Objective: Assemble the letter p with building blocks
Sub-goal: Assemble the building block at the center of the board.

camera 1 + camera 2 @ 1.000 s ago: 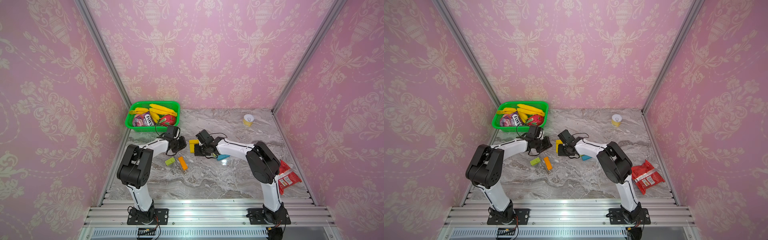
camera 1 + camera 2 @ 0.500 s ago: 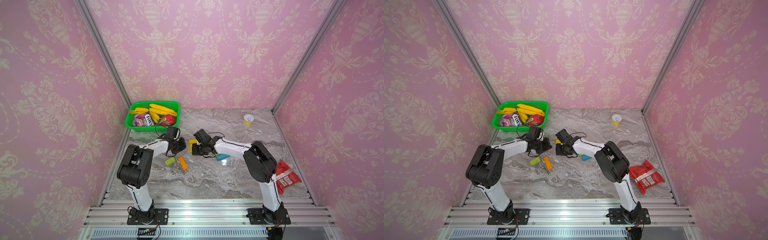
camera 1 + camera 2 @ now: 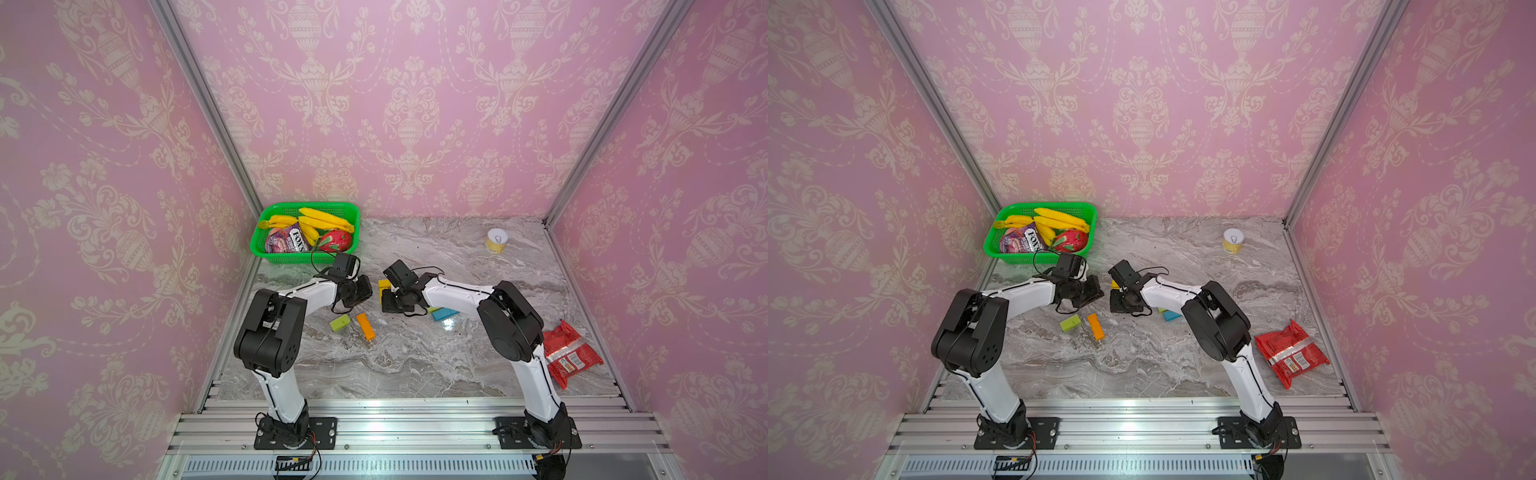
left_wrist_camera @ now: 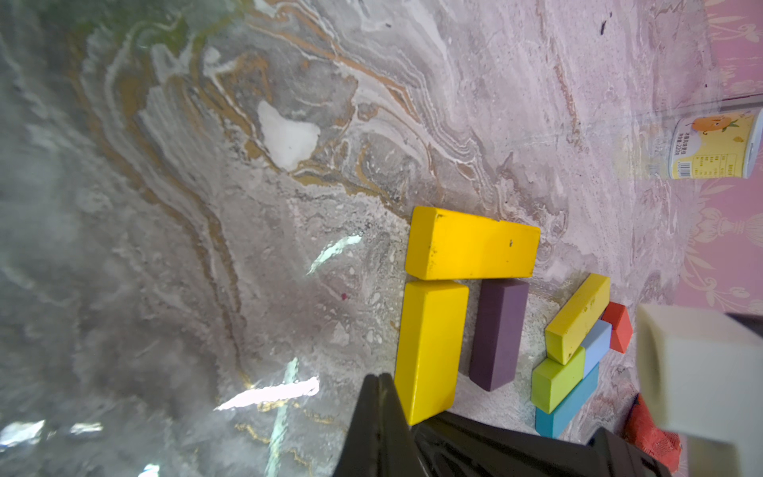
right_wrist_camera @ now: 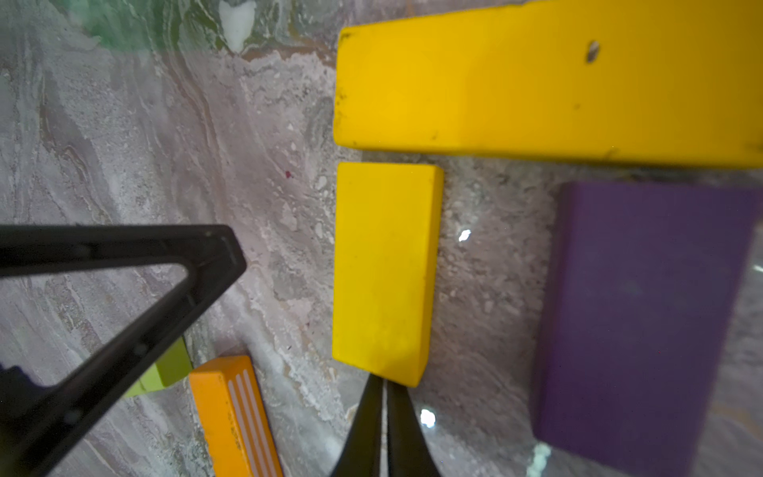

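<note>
Both my grippers are pressed together and empty: the right gripper (image 5: pixel 384 384) has its tips at one end of the short yellow block (image 5: pixel 384 268), and the left gripper (image 4: pixel 380 378) is just beside its long side. That block meets the long yellow block (image 5: pixel 536 82) at a right angle. The purple block (image 5: pixel 640 318) lies alongside across a gap, with the orange block (image 5: pixel 231 413) and lime block (image 5: pixel 165 371) apart.

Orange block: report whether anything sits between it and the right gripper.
Nothing visible: only bare marble separates the shut right gripper from the orange block; the short yellow block lies off that line.
</note>
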Motion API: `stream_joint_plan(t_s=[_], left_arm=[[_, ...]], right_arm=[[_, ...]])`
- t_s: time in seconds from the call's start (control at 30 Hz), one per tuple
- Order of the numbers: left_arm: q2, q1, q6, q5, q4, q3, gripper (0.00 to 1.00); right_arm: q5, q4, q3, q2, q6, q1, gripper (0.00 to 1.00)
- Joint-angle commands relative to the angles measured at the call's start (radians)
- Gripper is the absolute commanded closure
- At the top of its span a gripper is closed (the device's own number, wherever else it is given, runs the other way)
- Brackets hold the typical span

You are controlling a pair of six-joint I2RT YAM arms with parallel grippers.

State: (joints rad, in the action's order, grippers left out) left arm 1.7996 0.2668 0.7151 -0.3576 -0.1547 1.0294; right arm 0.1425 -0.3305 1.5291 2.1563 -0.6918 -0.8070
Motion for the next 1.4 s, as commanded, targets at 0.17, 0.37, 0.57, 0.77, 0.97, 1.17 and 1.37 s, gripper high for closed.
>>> stream_joint_plan(t_s=[0.17, 0.37, 0.57, 0.77, 0.97, 1.17, 1.37], left_arm=[[-0.006, 0.003, -0.030, -0.001, -0.016, -0.002, 1.00], [-0.001, 0.002, -0.031, -0.004, -0.015, -0.002, 1.00], [-0.003, 0.001, -0.033, -0.005, -0.015, -0.003, 1.00], [-0.008, -0.001, -0.035, -0.004, -0.019, -0.007, 1.00], [-0.011, -0.004, -0.035, -0.007, -0.020, -0.008, 1.00], [-0.020, -0.004, -0.036, -0.005, -0.021, -0.009, 1.00], [-0.104, -0.004, -0.024, 0.041, 0.001, -0.033, 1.00]], right_arm=[[0.009, -0.038, 0.049, 0.042, -0.011, -0.007, 0.91], [0.011, -0.039, 0.052, 0.048, -0.013, -0.008, 0.91], [0.007, -0.046, 0.063, 0.055, -0.012, -0.007, 0.91], [0.005, -0.054, 0.075, 0.065, -0.009, -0.006, 0.91], [0.009, -0.056, 0.076, 0.062, -0.009, -0.005, 0.91], [0.046, 0.003, 0.034, 0.022, 0.014, -0.014, 0.90], [0.039, 0.011, 0.014, -0.042, 0.078, -0.044, 0.82]])
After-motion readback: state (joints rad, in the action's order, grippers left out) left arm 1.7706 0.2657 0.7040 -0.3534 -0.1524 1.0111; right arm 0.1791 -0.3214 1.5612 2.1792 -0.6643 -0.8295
